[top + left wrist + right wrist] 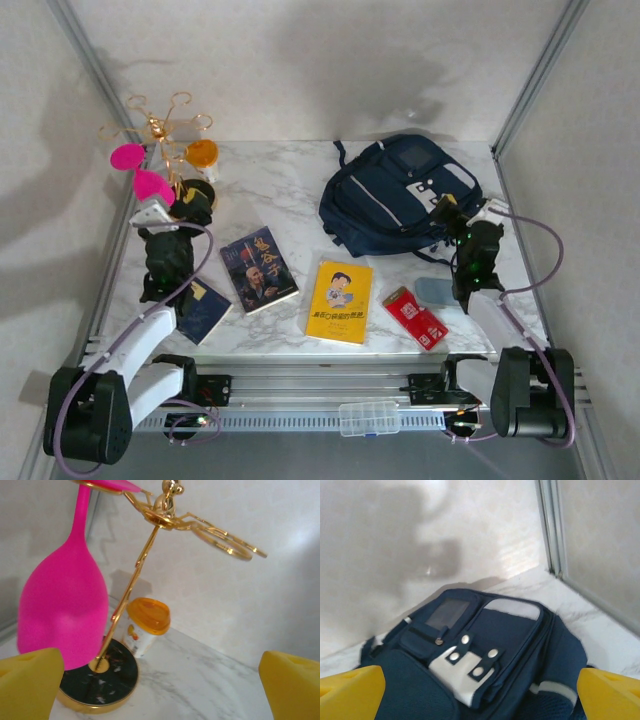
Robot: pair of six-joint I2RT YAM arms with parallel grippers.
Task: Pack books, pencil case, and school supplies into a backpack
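Top cam looks down over whole table from behind; L wrist cam close on rack, R on backpack.

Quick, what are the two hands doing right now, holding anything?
Left hand: open, holding nothing.
Right hand: open, holding nothing, pointed at the backpack.

One backpack, two paperbacks, one blue notebook — one pink glass

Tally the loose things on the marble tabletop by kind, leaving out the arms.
Books: 3 - yellow book, navy portrait book, small blue book
Backpack: 1
Red packet: 1
Pale blue case: 1
Gold glass rack: 1
Pink glass: 1
Orange-lidded cup: 1
Total: 9
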